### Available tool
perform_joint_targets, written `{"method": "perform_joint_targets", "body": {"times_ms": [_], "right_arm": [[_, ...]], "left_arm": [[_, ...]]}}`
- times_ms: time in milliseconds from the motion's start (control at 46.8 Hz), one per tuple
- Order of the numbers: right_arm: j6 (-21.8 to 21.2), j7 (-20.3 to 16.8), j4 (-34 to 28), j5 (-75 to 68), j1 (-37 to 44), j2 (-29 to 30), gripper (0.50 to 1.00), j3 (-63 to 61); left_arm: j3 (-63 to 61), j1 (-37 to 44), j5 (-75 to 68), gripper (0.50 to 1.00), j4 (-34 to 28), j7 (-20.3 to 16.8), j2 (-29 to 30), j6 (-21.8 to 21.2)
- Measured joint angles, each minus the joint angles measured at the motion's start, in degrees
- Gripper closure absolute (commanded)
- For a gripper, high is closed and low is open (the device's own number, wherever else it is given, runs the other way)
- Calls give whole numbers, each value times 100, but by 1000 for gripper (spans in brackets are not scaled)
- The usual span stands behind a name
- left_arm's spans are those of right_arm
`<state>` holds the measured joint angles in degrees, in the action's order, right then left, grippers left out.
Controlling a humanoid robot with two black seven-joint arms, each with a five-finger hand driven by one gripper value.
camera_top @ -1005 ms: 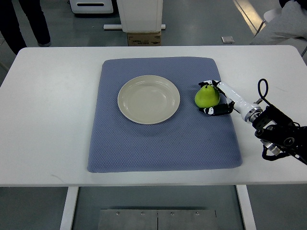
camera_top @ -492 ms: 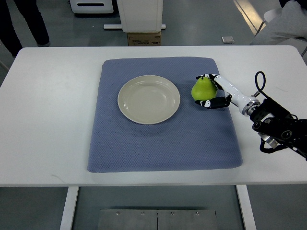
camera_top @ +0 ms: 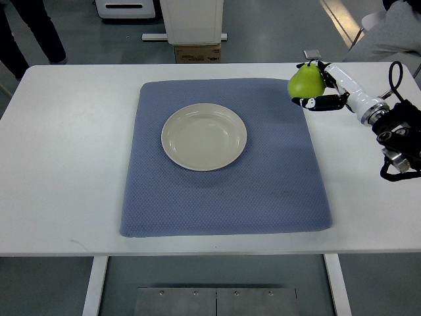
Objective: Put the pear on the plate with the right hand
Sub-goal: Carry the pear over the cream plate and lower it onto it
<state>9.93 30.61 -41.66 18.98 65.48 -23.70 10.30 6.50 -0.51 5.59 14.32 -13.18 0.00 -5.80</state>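
A green pear point(camera_top: 305, 80) is held off the table by my right hand point(camera_top: 318, 84), whose fingers are curled around it. It hangs over the far right corner of the blue mat point(camera_top: 223, 191). The cream plate point(camera_top: 204, 136) lies bare on the mat, well to the left of the pear. My right arm point(camera_top: 388, 122) comes in from the right edge. The left arm does not show.
The mat lies on a white table point(camera_top: 66, 158). A person's legs point(camera_top: 33, 29) stand beyond the far left corner, and another person's sleeve point(camera_top: 395, 29) shows at the top right. A white machine base and a cardboard box point(camera_top: 197, 51) stand behind the table.
My right hand has lifted the pear off the mat and carried it up and to the right, away from the plate. The plate has not moved.
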Motion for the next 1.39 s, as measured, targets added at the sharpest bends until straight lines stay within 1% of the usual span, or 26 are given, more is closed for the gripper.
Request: {"method": "perform_joint_targets", "body": {"times_ms": [214, 385, 535, 684, 834, 920, 1134, 1390], "right_arm": [[-80, -11, -16, -26, 113, -62, 1000, -37], [-79, -51, -94, -27, 298, 87, 1000, -33], [-79, -89, -117, -26, 487, 751, 1000, -15], [-71, -205, -77, -26, 620, 1367, 1000, -2], [-70, -214, -13, 7, 731, 2075, 1000, 32], [-70, -215, 7, 37, 747, 2332, 1000, 49], [-70, -218, 95, 44, 744, 2370, 1000, 241], [15, -213, 159, 46, 414, 2371, 1000, 736]], "left_arm": [[0, -1, 0, 500, 0, 0, 0, 0], [0, -2, -2, 500, 0, 0, 0, 0], [0, -2, -3, 500, 0, 1, 0, 0], [0, -5, -3, 500, 0, 0, 0, 1], [0, -2, -2, 500, 0, 0, 0, 1], [0, -3, -2, 500, 1, 0, -1, 1], [0, -2, -2, 500, 0, 0, 0, 0], [0, -2, -1, 500, 0, 0, 0, 0]]}}
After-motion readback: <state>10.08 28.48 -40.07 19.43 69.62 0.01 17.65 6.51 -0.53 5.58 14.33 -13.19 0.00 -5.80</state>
